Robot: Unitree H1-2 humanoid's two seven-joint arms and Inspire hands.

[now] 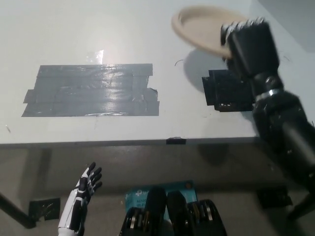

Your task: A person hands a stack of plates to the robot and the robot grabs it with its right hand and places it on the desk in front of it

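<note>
A beige stack of plates [199, 28] hangs above the far right part of the white desk [123, 34], casting a shadow below it. My black right hand [247, 44] is shut on the stack's right rim, with the arm running down the picture's right side. My white left hand [83, 191] rests open below the desk's front edge at the lower left. No person's hand shows.
A wide patch of grey tape [91, 90] covers the desk's left middle. A black tape square [229, 91] lies under my right wrist. A small black tab [175, 141] marks the front edge. A blue card [142, 194] lies on the floor.
</note>
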